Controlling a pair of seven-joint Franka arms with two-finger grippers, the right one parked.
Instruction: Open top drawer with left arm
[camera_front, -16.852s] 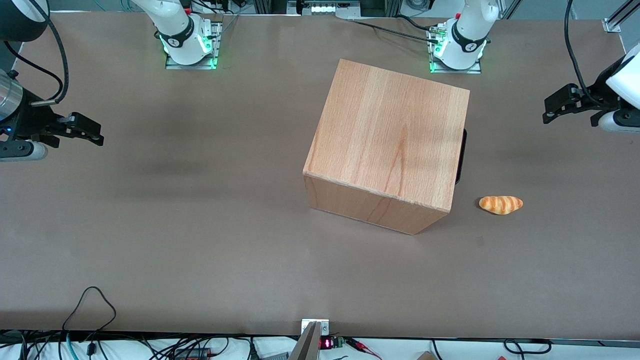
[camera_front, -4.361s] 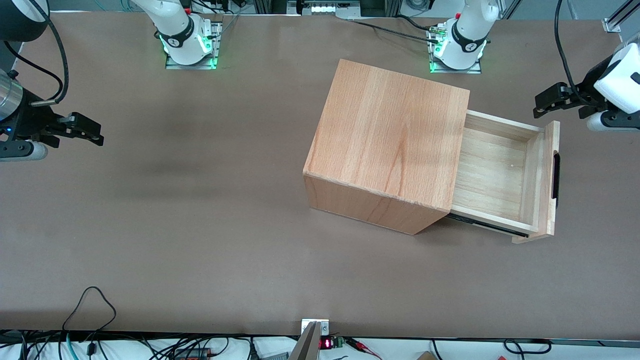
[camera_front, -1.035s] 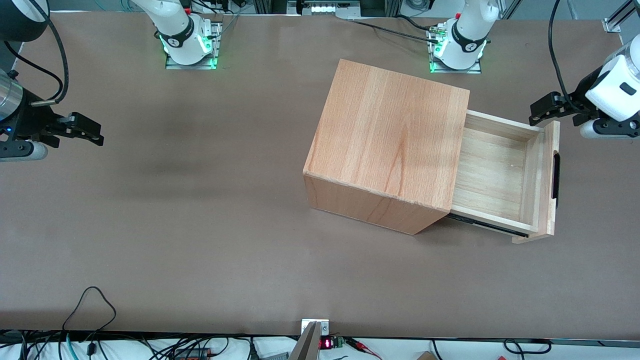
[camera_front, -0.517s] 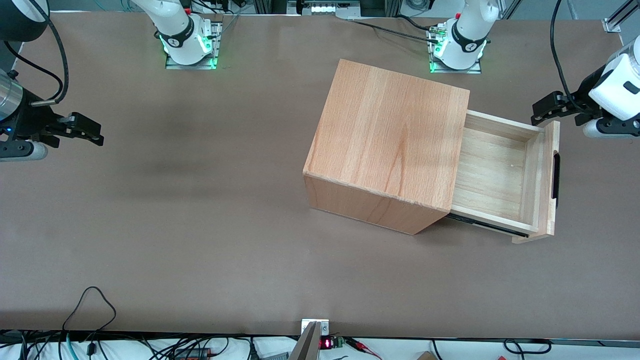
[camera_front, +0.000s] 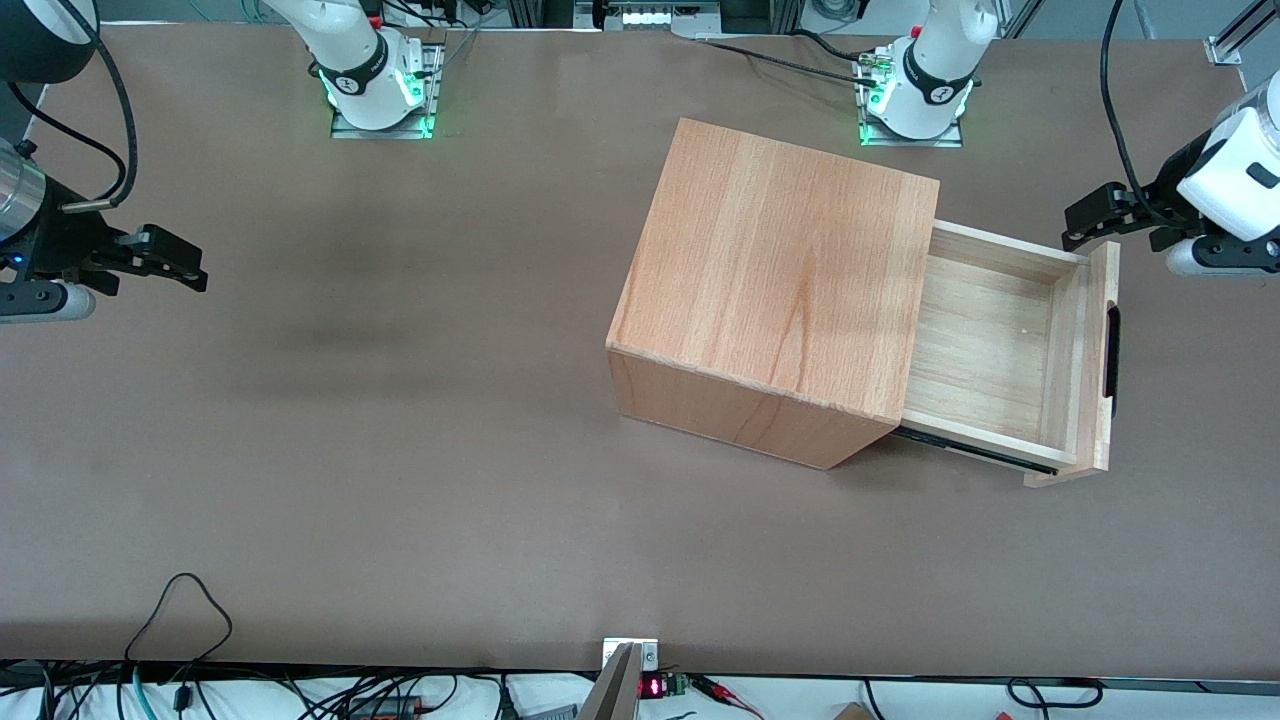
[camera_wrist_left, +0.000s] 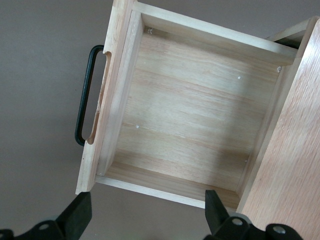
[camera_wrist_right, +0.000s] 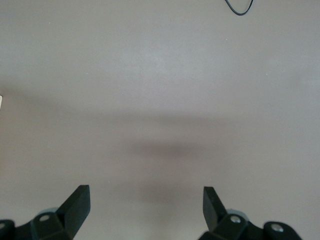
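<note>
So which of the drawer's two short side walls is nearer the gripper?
The one farther from the front camera. The left arm's gripper hovers open just off that end of the top drawer, clear of the black handle.

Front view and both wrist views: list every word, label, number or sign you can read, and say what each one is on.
No text can be read in any view.
Red display at the table edge nearest the camera: digits too small to read.
Round marks on the arm bases: too small to read.
Top drawer, pulled out of the wooden box, and its black handle: no labels.
Left arm's gripper, open, hangs above the drawer's front panel: no marking.
</note>
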